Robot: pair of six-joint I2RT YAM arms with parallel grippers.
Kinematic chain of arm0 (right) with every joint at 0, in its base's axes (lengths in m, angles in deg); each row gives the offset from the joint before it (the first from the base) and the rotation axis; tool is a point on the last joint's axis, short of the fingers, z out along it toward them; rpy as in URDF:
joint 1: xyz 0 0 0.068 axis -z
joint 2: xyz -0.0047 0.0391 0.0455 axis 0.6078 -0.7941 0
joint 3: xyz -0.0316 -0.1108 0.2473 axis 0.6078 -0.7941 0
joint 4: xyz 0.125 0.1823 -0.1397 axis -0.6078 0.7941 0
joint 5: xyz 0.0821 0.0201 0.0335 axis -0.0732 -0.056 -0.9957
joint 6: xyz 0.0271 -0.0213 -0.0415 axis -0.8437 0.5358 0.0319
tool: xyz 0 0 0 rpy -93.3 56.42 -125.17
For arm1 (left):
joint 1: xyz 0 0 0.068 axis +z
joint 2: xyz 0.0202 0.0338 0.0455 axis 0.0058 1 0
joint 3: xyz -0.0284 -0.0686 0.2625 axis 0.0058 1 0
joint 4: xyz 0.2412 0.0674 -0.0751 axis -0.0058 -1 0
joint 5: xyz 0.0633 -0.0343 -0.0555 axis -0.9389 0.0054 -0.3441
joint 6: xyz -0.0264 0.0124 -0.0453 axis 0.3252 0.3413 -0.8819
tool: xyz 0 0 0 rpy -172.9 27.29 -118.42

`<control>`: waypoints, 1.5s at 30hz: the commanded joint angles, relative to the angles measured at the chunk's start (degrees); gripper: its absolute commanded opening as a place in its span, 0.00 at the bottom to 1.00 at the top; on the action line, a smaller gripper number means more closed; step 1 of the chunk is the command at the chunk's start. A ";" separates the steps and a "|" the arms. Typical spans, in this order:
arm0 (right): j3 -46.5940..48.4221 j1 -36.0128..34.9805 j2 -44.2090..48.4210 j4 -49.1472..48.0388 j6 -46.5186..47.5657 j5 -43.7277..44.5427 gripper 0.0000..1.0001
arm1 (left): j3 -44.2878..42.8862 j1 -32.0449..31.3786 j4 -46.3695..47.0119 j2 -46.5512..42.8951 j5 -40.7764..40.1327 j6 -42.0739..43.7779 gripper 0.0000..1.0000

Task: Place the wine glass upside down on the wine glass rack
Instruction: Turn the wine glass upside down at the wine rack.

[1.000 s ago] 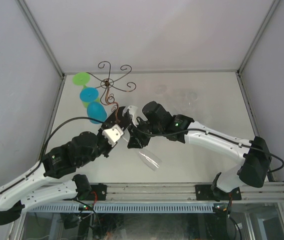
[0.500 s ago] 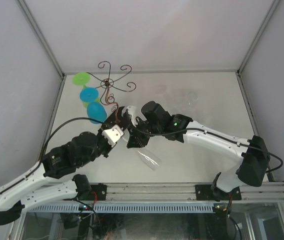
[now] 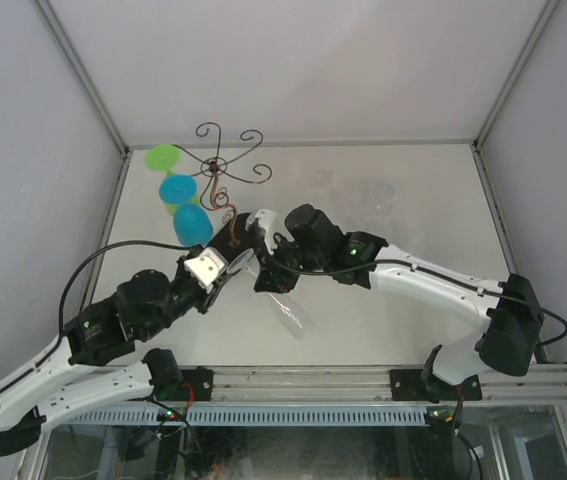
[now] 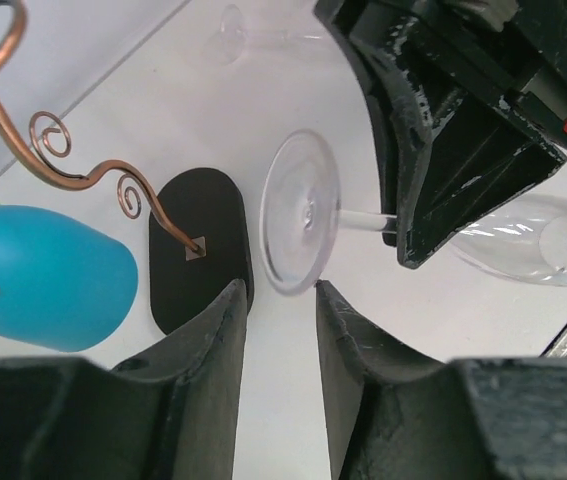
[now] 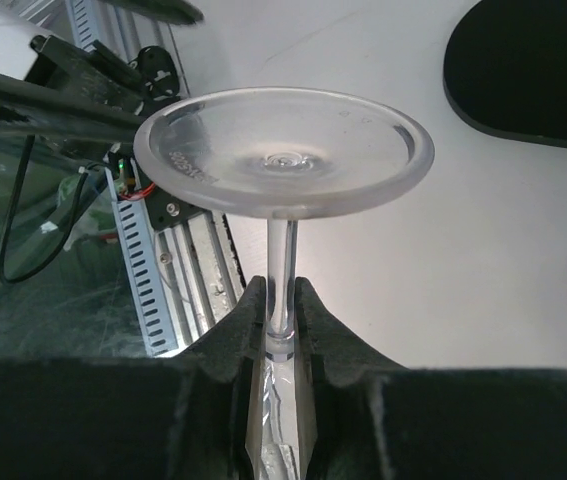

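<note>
A clear wine glass lies sideways in my right gripper [image 3: 268,276], which is shut on its stem [image 5: 281,300]. Its round foot [image 5: 283,150] points left and its bowl [image 3: 294,318] points toward the near edge. In the left wrist view the foot [image 4: 301,212] stands just beyond my left gripper [image 4: 281,300], which is open and empty, near the rack's black oval base [image 4: 201,248]. The wire rack [image 3: 221,165] stands at the far left, its coppery stem [image 4: 63,160] rising from the base. My left gripper [image 3: 221,266] sits just left of the foot.
A blue glass [image 3: 191,224] and a green glass [image 3: 163,157] hang on the rack's left side; the blue one [image 4: 38,275] is close to my left fingers. Another clear glass [image 3: 378,190] lies at the far right of the table. Walls enclose the table on three sides.
My left arm has risen slightly and its gripper has opened. The right gripper with the glass has barely moved, and the foot sits by the left fingertips.
</note>
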 commanded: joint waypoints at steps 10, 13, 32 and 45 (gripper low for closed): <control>-8.98 0.48 10.98 -10.93 -1.57 12.78 0.00 | -0.17 -0.17 0.88 -1.52 -9.93 -7.38 0.51; -11.91 0.73 13.95 -13.79 -1.64 14.57 0.00 | -0.14 -0.17 0.21 -1.89 -10.45 -9.36 0.56; -23.70 0.55 23.48 -30.57 -1.38 22.30 0.00 | 1.67 4.39 -1.75 -5.52 -14.21 -18.29 0.79; -27.18 -1.24 19.02 -53.14 5.18 26.54 0.00 | 0.89 16.59 -8.40 -14.24 -9.27 -23.75 0.78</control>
